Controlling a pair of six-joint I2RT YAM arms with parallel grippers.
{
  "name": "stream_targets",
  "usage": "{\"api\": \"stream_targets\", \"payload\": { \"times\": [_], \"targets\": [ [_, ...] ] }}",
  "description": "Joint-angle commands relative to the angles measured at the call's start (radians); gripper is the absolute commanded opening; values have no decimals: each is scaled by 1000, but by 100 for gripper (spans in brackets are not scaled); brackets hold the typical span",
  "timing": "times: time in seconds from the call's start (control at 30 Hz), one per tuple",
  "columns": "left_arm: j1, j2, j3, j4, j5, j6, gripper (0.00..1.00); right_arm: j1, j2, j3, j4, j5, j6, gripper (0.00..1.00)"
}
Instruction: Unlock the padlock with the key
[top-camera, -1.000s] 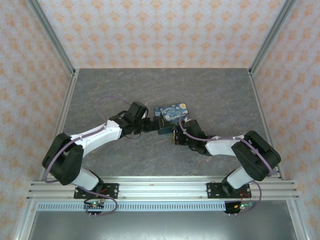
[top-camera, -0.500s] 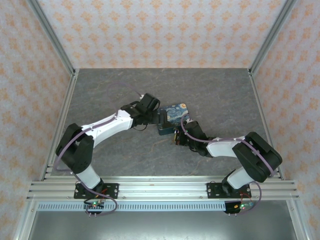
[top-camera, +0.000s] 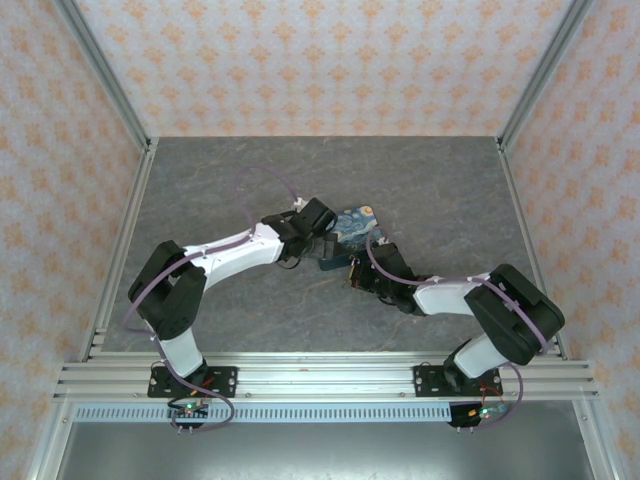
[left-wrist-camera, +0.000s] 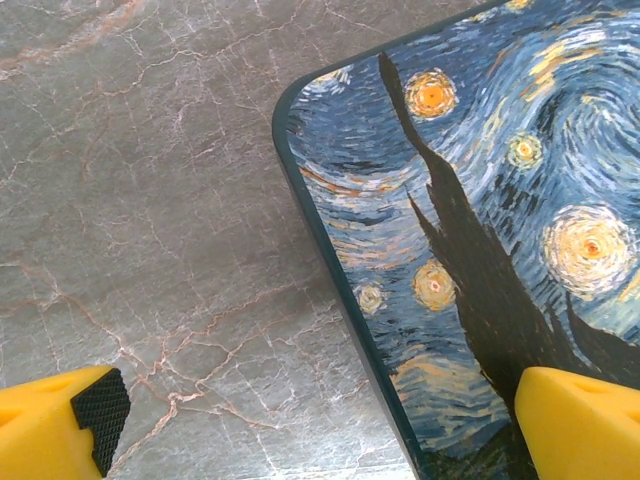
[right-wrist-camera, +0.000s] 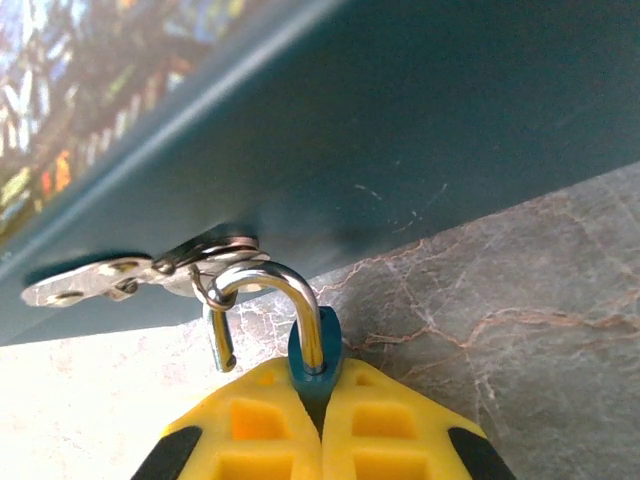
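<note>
The box (top-camera: 352, 226) lies flat near the middle of the worktop (top-camera: 220, 180), painted face up. At its near dark teal side is the padlock (right-wrist-camera: 312, 360), its teal-blue body pinched between the pressed-together fingers of the right gripper (right-wrist-camera: 322, 392), its bent metal shackle at the hasp. The left gripper (left-wrist-camera: 320, 425) hovers with jaws spread astride the box's left edge, 1 finger over the print and 1 over bare stone. I judge the left should steady the box against skidding, then the right work the padlock's open shackle out of the hasp.
</note>
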Motion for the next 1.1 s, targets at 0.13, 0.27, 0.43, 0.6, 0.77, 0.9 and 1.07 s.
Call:
{"api": "stream_targets", "payload": {
  "times": [0.13, 0.27, 0.43, 0.6, 0.77, 0.9, 1.07],
  "targets": [
    [-35, 41, -40, -19, -60, 2, 100, -5, -4, -20, 37, 48, 180, 0],
    [-45, 50, -70, -9, -59, -7, 100, -5, 11, -14, 74, 54, 244, 0],
    [-49, 64, -93, -10, -60, -6, 99, -5, 26, -3, 90, 77, 279, 0],
    [-49, 85, -101, -15, -50, -7, 98, -33, 12, 47, 28, 90, 251, 0],
    [-49, 111, -103, -18, -34, -7, 96, -141, -24, 107, -42, 22, 173, 0],
    [-50, 123, -107, -10, -23, -8, 96, -226, -39, 153, -101, -73, 96, 0],
    [-49, 118, -111, -6, -16, -35, 95, -258, -76, 139, -148, -117, 63, 0]
  ]
}}
